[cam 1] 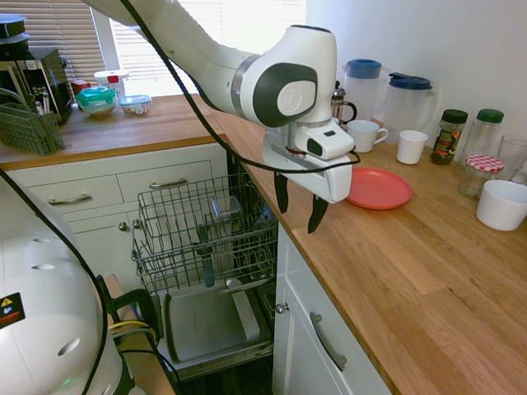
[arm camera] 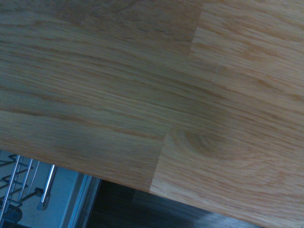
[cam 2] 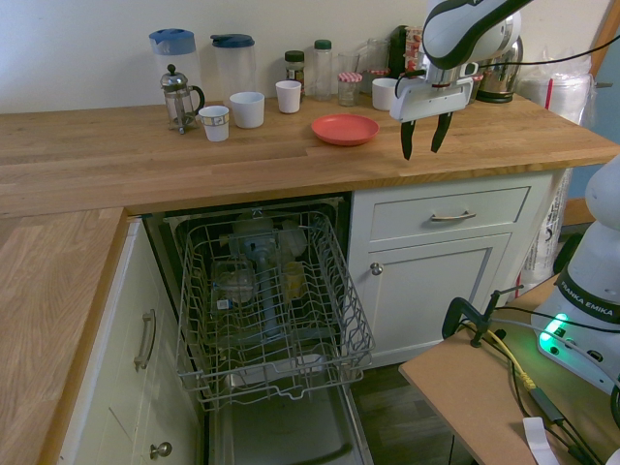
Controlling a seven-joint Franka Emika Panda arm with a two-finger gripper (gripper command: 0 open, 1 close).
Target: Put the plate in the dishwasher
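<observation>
Fingers [cam 1: 296,206] apart and empty, pointed down over the surface [cam 1: 412,271] near its front edge. Plate [cam 1: 378,188] flat on the surface just beyond, near 2 white cups [cam 1: 412,146]. Dishwasher [cam 2: 266,310] open below, rack pulled out. Probably light, stiff, slick plastic; lying flat, so best pinched at the raised rim, 1 finger over, 1 under.

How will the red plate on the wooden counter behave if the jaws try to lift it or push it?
The plate looks like thin plastic, so it is probably light and stiff, not fragile. It lies flat on the smooth wooden counter, so a push would likely make it slide, not roll. Its low rim leaves little to grip, so the open gripper may slip off.
</observation>
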